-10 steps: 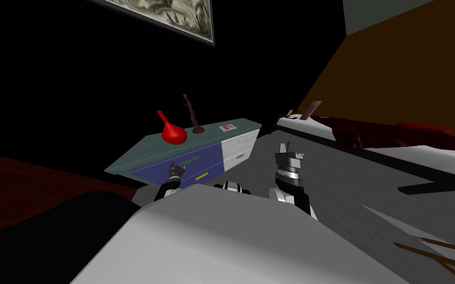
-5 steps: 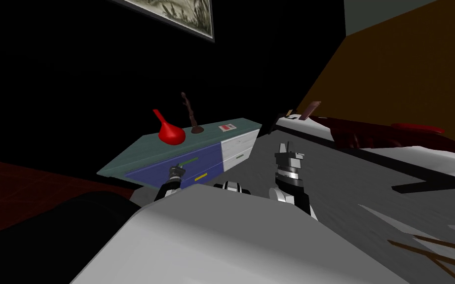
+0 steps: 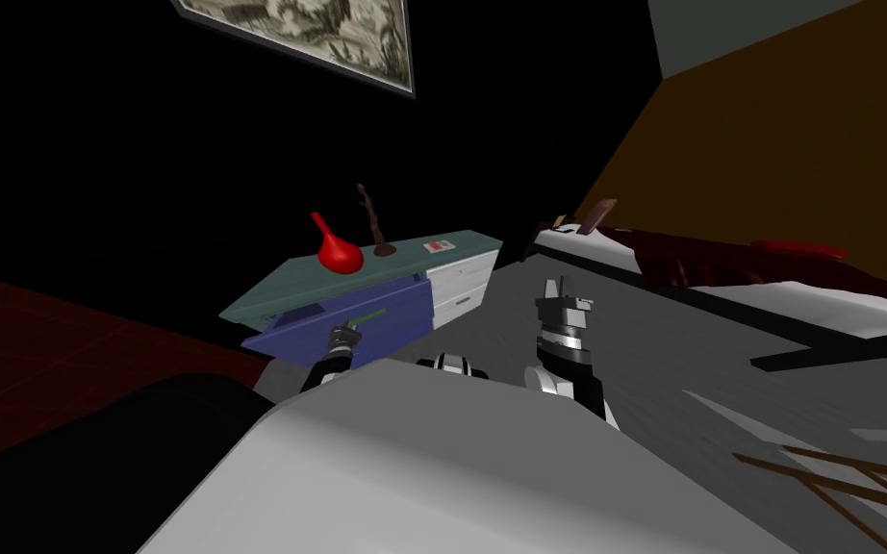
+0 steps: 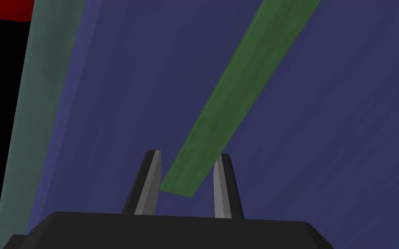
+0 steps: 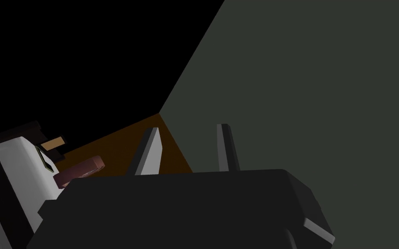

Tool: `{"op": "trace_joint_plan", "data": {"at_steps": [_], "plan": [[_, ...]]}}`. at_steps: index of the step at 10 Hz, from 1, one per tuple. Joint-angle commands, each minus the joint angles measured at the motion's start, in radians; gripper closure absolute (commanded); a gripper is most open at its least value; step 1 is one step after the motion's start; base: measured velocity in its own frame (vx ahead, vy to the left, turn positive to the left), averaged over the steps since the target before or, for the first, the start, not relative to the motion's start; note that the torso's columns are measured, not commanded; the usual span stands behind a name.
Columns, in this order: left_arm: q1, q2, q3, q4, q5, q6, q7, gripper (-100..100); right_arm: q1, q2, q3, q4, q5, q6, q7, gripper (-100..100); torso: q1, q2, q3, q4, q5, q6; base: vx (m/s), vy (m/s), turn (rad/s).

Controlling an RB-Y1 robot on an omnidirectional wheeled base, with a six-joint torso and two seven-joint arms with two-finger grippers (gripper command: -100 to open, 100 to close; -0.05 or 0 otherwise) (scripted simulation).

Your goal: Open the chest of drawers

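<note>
Task's thing: the chest of drawers [image 3: 374, 264] stands ahead of us and to our left, its back to a black area. It has a teal top, a blue drawer front [image 3: 398, 303] on its nearer half and white drawer fronts [image 3: 459, 284] on its farther half.
Left gripper: our left gripper [image 3: 347, 332] is at the blue front, clamped on the green handle [image 4: 237, 86]. In the left wrist view its two fingers press either side of the bar's near end.
Right gripper: our right gripper [image 3: 557, 287] is raised in front of us, well apart from the chest. Its fingers are held open with nothing between them.
Done: the upper blue drawer stands out from the body of the chest. A dark gap shows under the edge of the teal top, and the blue front juts past the line of the white fronts. We judge the opening begun and roughly part way.
Remaining: we cannot read how deep the drawer runs, so we judge that some pull towards us is left. The white fronts lie flush and shut.
Grip: we hold the handle at its end, not its middle. We judge that a hard pull could skew the drawer or slip us off the bar.
On top: a red vase [image 3: 338, 256] and a brown figurine [image 3: 374, 226] stand on the teal top. A jerk might rock them.
</note>
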Motion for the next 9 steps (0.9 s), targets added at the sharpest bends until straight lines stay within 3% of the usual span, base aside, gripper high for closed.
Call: {"op": "trace_joint_plan", "data": {"at_steps": [1,5,6,9], "plan": [[0.009,-0.001,-0.003,-0.014,0.000,-0.010,0.000,100,0.000,0.000,0.000,0.000,0.000,0.000,0.000,0,0.000,0.001,0.000,-0.001,0.002,0.000,-0.125,-0.084,0.011],[0.019,-0.007,-0.013,-0.022,-0.001,-0.011,-0.001,100,0.000,0.000,0.000,0.000,0.000,0.000,0.000,0,-0.004,0.007,0.004,0.001,-0.001,-0.001,-0.130,-0.097,0.006],[0.053,-0.007,-0.009,-0.063,0.010,0.014,0.007,-100,0.000,0.000,0.000,0.000,0.000,0.000,0.000,0,0.000,0.002,0.001,0.000,0.000,-0.001,0.009,-0.015,-0.020],[0.099,-0.005,0.003,-0.131,0.027,0.048,0.021,-100,0.000,0.000,0.000,0.000,0.000,0.000,0.000,0,0.005,-0.005,-0.001,-0.005,0.008,0.002,0.035,-0.001,-0.013]]}}
